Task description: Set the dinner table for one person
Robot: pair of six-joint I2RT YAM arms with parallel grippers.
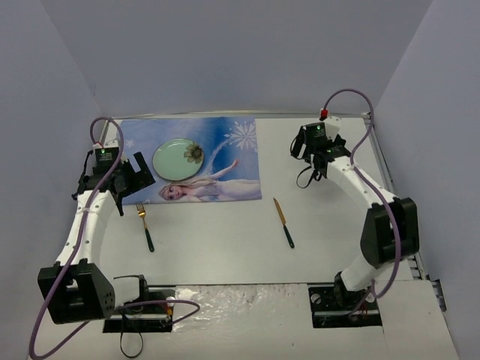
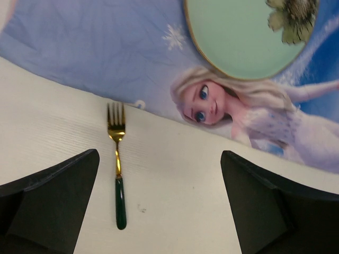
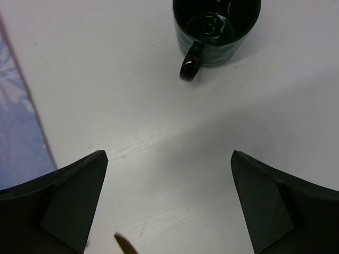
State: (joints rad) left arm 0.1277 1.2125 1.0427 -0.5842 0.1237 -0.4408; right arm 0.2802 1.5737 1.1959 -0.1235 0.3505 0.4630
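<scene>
The white dinner table carries a blue printed placemat with a pale green plate on it. A gold fork with a dark green handle lies just in front of the mat's near left corner. A matching knife lies to the right of the mat. My left gripper hovers open and empty above the fork, which lies near its left finger. My right gripper is open and empty above bare table, with a dark mug ahead of it. The arm hides the mug in the top view.
The placemat's right edge shows at the left of the right wrist view, and the knife's tip at its bottom. The plate has a flower print near its rim. Metal rails edge the table, and grey walls enclose it.
</scene>
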